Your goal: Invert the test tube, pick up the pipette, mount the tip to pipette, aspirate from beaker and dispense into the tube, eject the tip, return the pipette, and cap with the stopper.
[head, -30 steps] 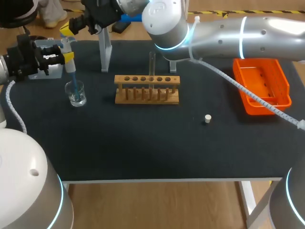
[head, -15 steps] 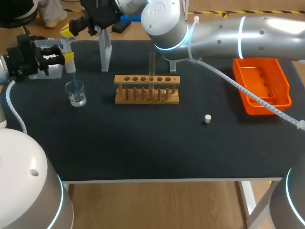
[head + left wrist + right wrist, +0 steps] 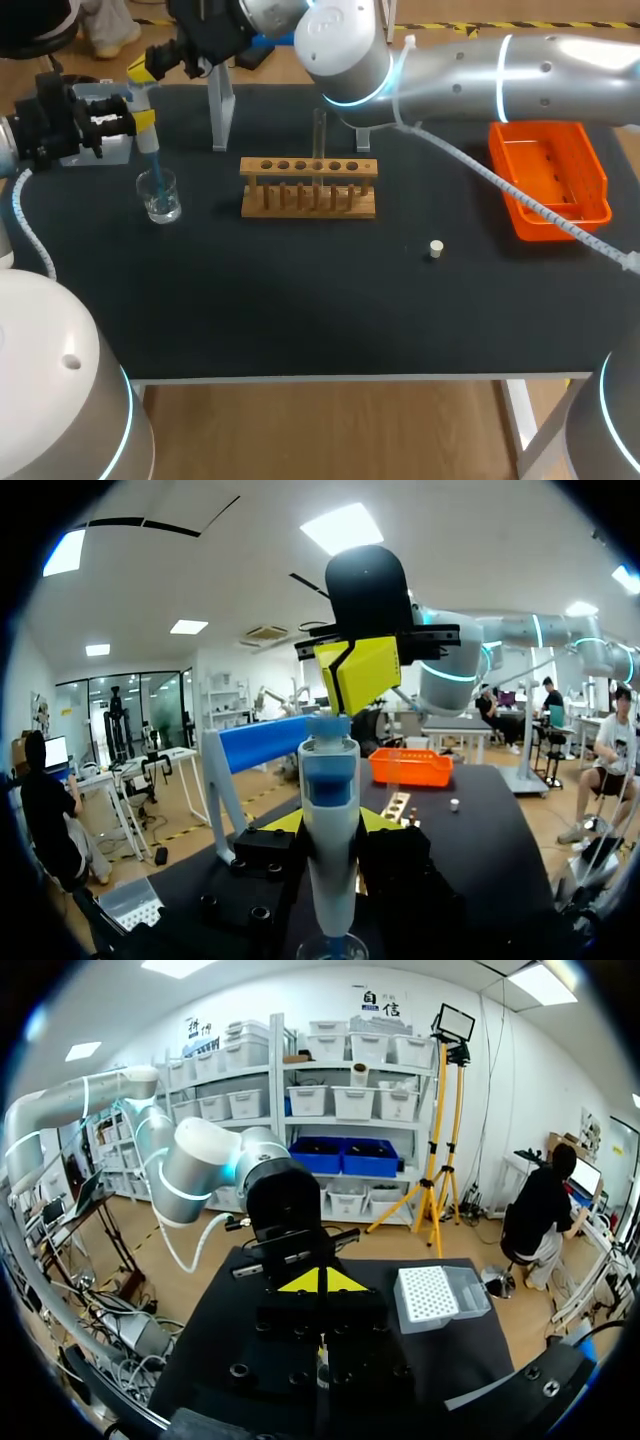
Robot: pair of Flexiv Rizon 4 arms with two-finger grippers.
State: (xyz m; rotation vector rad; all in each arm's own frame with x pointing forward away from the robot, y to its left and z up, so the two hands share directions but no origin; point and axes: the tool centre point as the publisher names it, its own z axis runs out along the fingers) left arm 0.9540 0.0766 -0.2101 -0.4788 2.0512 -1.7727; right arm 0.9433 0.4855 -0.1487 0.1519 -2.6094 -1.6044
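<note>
My left gripper (image 3: 132, 118) is shut on the white and blue pipette (image 3: 146, 124), holding it upright at the table's far left. The pipette's tip (image 3: 157, 180) reaches down into the glass beaker (image 3: 160, 196). My right arm reaches across the table, and its gripper (image 3: 147, 66) is shut, with the yellow tips right over the pipette's top. In the left wrist view the pipette (image 3: 328, 850) stands between my fingers, the right gripper (image 3: 358, 672) just above it. The test tube (image 3: 320, 132) stands upright in the wooden rack (image 3: 308, 187). The white stopper (image 3: 436, 248) lies right of the rack.
An orange bin (image 3: 548, 180) sits at the right edge. The pipette stand (image 3: 220, 108) rises behind the rack. A white tip box (image 3: 435, 1295) sits at the far left, behind my left gripper.
</note>
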